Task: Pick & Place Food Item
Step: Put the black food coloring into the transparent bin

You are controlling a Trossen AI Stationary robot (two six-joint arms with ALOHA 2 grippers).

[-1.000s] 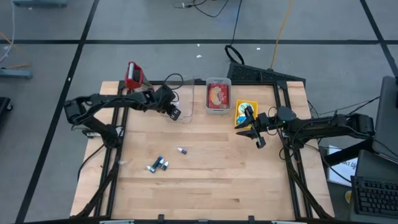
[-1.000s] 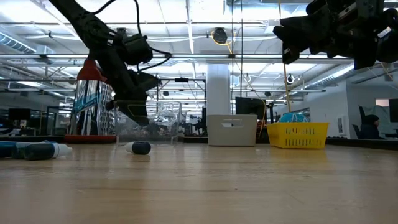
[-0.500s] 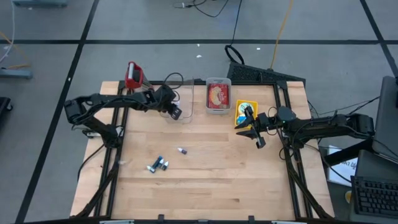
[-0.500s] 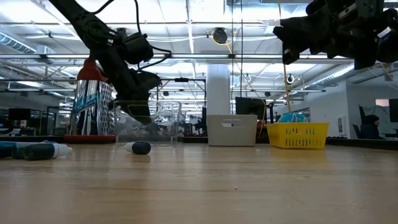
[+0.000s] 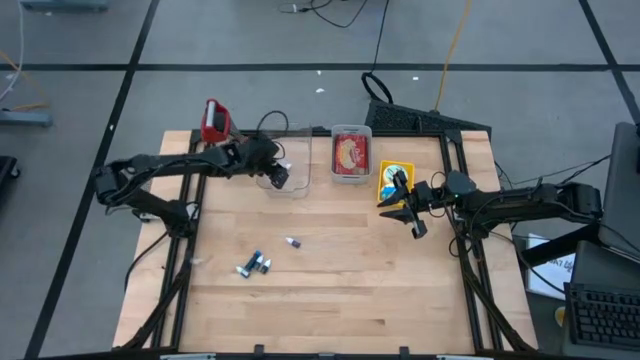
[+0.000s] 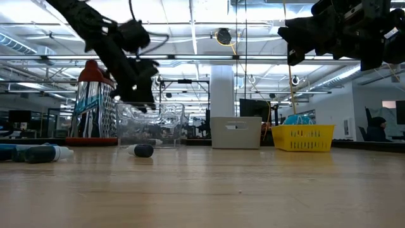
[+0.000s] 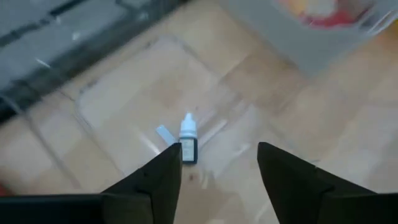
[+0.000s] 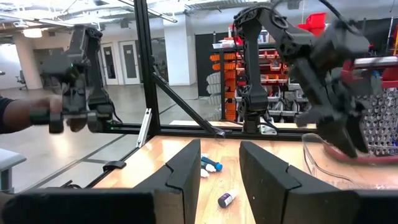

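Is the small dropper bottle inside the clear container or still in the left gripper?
Inside: the dropper bottle lies on the clear container floor, below the open left gripper.

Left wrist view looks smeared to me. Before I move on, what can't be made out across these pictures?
- Small bottle in the clear container: left wrist view, label blurred.
- Same bottle in the high view: hidden under the left gripper.
- Red food pack in the grey bin: high view, print too small.
- Right gripper: high view, too small to tell whether it holds anything.
- Bottles mid-table: high view, too small to count surely.
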